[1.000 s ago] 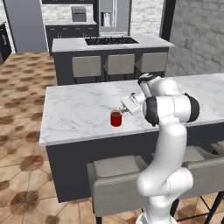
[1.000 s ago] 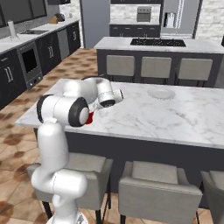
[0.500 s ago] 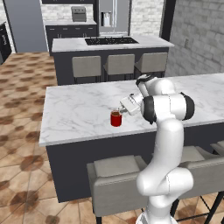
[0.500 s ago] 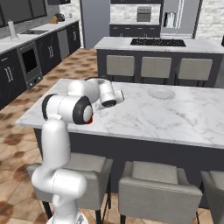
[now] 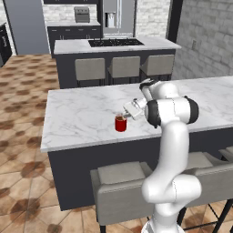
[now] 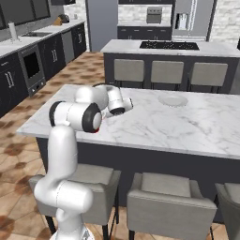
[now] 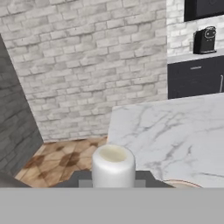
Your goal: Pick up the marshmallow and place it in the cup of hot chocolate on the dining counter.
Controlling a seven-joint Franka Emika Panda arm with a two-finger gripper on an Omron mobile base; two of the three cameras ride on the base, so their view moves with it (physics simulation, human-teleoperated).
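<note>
On the dining counter (image 5: 82, 113) stands the red cup of hot chocolate (image 5: 120, 123), near its front edge. My gripper (image 5: 126, 113) hangs just above and to the right of the cup, tilted toward it. In the hand view the gripper (image 7: 113, 180) is shut on the marshmallow (image 7: 113, 164), a white short cylinder standing between the dark fingers (image 7: 85, 178). A pale curved rim at the bottom right of that view may be the cup; I cannot tell. From the right base view my own arm covers the hand over the counter (image 6: 187, 122).
A round grey plate (image 6: 172, 100) lies on the counter's far side. Grey stools (image 5: 119, 68) line the near edge and others (image 6: 164, 201) the second counter's near side. Behind is a second counter with a black cooktop (image 5: 114, 43).
The hand has crept slightly lower and closer to the red cup, still holding the marshmallow. The arm's elbow has shifted a little.
</note>
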